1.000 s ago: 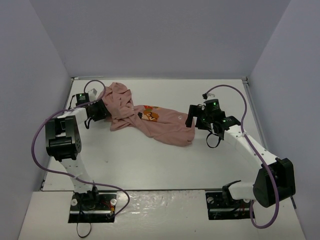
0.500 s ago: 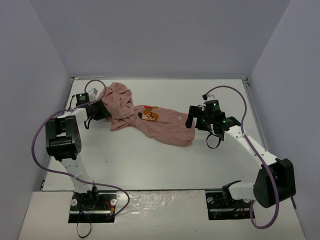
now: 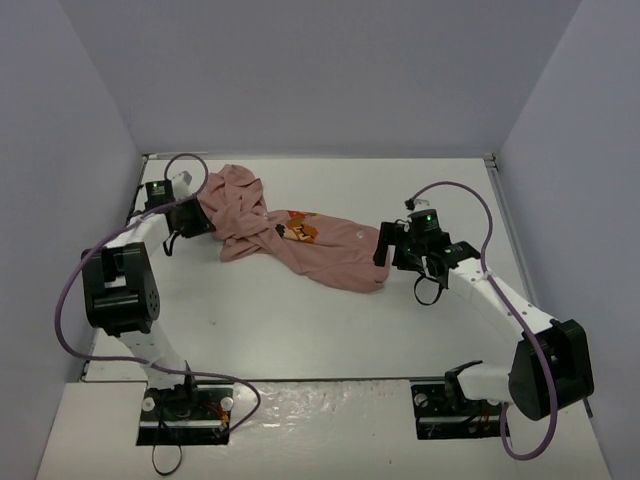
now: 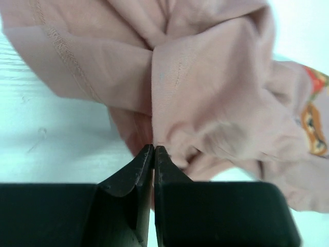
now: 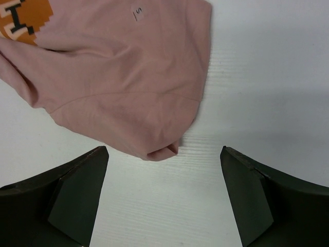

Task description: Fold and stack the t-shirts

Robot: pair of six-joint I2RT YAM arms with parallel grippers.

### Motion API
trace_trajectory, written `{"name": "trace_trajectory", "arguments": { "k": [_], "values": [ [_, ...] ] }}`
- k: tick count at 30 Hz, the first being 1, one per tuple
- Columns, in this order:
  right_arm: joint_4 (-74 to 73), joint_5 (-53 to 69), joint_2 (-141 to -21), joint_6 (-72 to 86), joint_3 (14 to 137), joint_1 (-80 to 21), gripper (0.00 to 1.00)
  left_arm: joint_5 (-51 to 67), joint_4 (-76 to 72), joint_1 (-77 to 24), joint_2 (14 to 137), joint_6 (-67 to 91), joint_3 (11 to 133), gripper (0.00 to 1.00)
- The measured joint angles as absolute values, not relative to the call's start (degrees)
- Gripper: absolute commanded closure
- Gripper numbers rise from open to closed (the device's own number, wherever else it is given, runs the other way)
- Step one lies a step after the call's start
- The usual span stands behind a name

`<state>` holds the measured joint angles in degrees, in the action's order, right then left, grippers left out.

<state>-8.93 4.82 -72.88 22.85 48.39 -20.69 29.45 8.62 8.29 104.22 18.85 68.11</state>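
The dusty-pink t-shirt (image 3: pixel 330 258) lies crumpled on the white table (image 3: pixel 300 320), bunched at the back left and trailing toward the right, its orange chest graphic (image 3: pixel 300 230) facing up. My left gripper (image 3: pixel 198 214) is at the bunched left end. In the left wrist view it (image 4: pixel 153 147) is shut, tips pinching a fold of the t-shirt (image 4: pixel 205 87). My right gripper (image 3: pixel 383 250) stands open by the shirt's right end. In the right wrist view the gripper (image 5: pixel 164 150) straddles bare table just below a corner of the t-shirt (image 5: pixel 128 82), touching nothing.
Grey walls (image 3: pixel 90 150) close in the table on the left, back and right. Purple cables (image 3: pixel 70 290) loop from both arms. Bare table surface stretches in front of the shirt, toward the arm bases (image 3: pixel 185 405).
My left gripper has gone from part-open to shut on the shirt's left fold, and its arm has shifted slightly. The right gripper has crept a little nearer the shirt's right corner, still open.
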Motion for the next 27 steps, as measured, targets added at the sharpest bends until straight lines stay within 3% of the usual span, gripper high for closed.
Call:
{"name": "trace_trajectory", "arguments": {
  "k": [10,20,24,25,27],
  "values": [
    [-8.5,5.7,-77.1,22.1,43.9,-20.7,0.2,25.4,18.9,8.3,80.8,18.2,69.7,1.0],
    [-4.2,8.2,-85.2,22.1,44.0,-20.8,0.27,23.2,21.8,8.3,65.5,19.0,56.0,1.0],
    [-2.4,8.9,-89.5,22.4,45.0,-21.2,0.37,22.3,22.5,8.0,60.9,19.9,49.3,1.0],
    [-1.5,9.1,-89.9,22.5,45.4,-21.3,0.42,22.1,22.5,7.9,59.7,20.0,47.8,1.0],
    [-0.3,9.2,-91.0,22.6,45.8,-21.5,0.63,21.8,22.6,7.8,57.5,20.1,45.8,1.0]
  ]
}}
